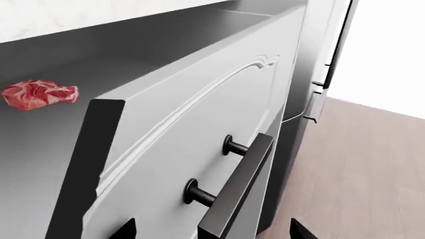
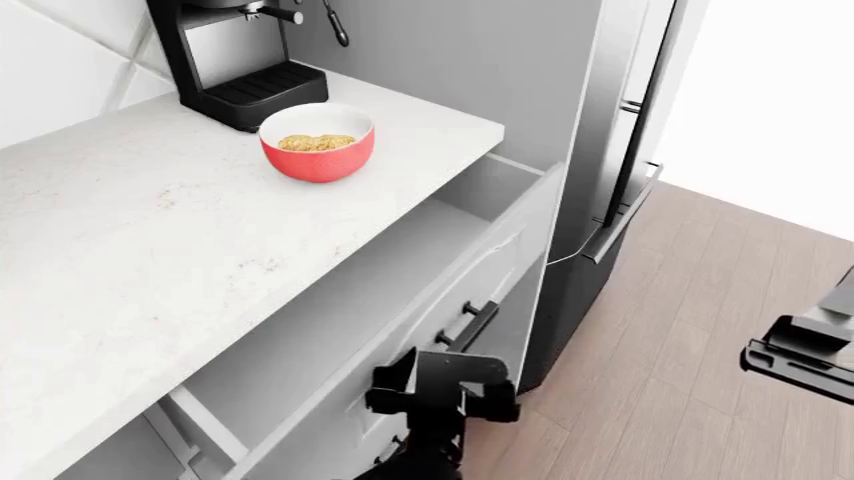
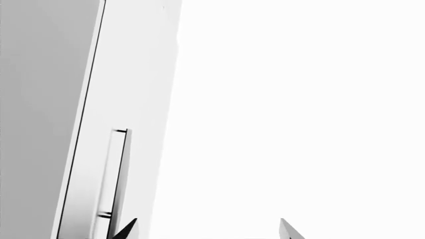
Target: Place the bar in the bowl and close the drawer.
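Left gripper (image 1: 211,230) spread wide, two black fingertips (image 1: 126,230) showing at the edge of the left wrist view on either side of the black bar handle (image 1: 239,186), holding nothing; contact with the handle not clear from these views. In the head view, left gripper (image 2: 441,385) just in front of the plain front of the wide light-grey drawer (image 2: 400,290), near the handle. Drawer pulled well out from under the white marbled countertop (image 2: 147,250), its front edge slanting toward the far right. Pink-and-white marbled raw meat piece (image 1: 40,94) lying on the grey drawer floor, well apart from the front panel. Glossy red round bowl with white inside (image 2: 318,142) upright on the countertop near its far right corner, just in front of the black coffee machine (image 2: 240,60). Golden-tan grainy bar (image 2: 316,143) resting inside the bowl. Tall grey refrigerator (image 2: 627,120) standing right of the drawer, its door edge close to the drawer's far end. Open wooden floor (image 2: 667,330) to the right of the drawer front and in front of the refrigerator. Right gripper (image 3: 207,230) also spread wide and empty, fingertips (image 3: 126,230) pointing toward a pale cabinet panel with a slim handle (image 3: 116,179); in the head view, part of the right arm (image 2: 807,350) out at the far right, over the floor, well apart from the drawer.
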